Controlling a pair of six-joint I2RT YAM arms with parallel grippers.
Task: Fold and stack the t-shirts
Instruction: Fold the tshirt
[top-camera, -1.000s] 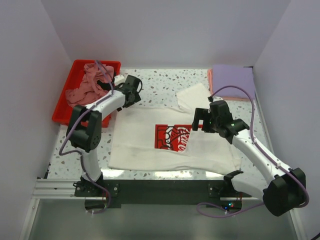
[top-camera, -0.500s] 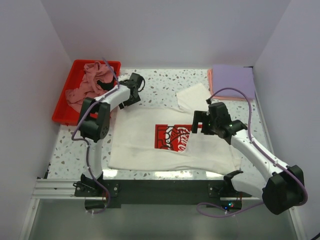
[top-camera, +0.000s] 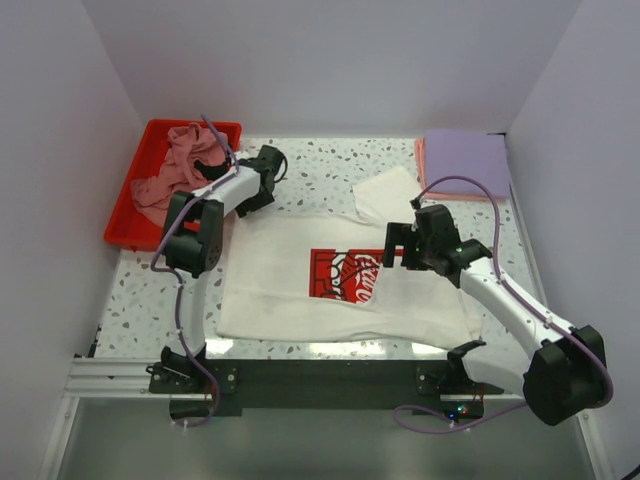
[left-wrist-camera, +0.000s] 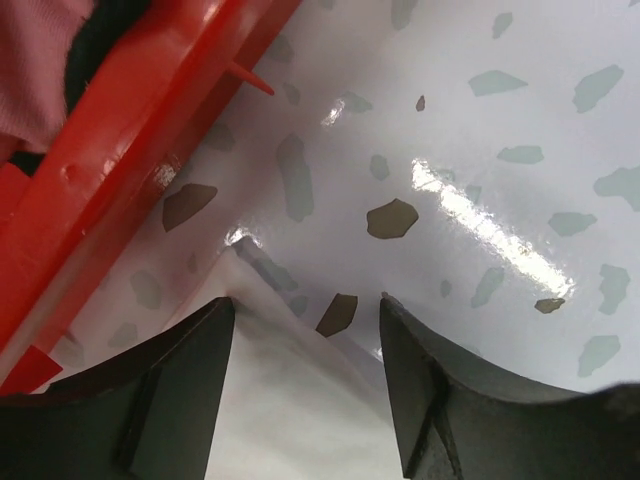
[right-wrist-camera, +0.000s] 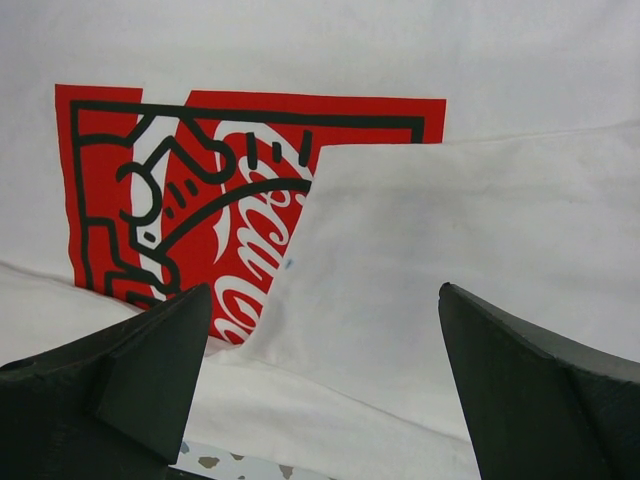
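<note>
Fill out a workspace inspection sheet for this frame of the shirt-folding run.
Surface: speckled terrazzo table, glossy.
Job's things: white Coca-Cola tee spread flat, right side folded over part of the print; lavender tee folded atop a salmon-pink tee, far right; dusty-pink tee crumpled in the tray.
Clutter: red plastic tray, far left.
Grippers: left gripper open, jaws either side of a white tee corner; right gripper open above the folded flap.
Cables: purple cables looped along both arms.
Surroundings: plain white walls; aluminium rail at the near edge.
</note>
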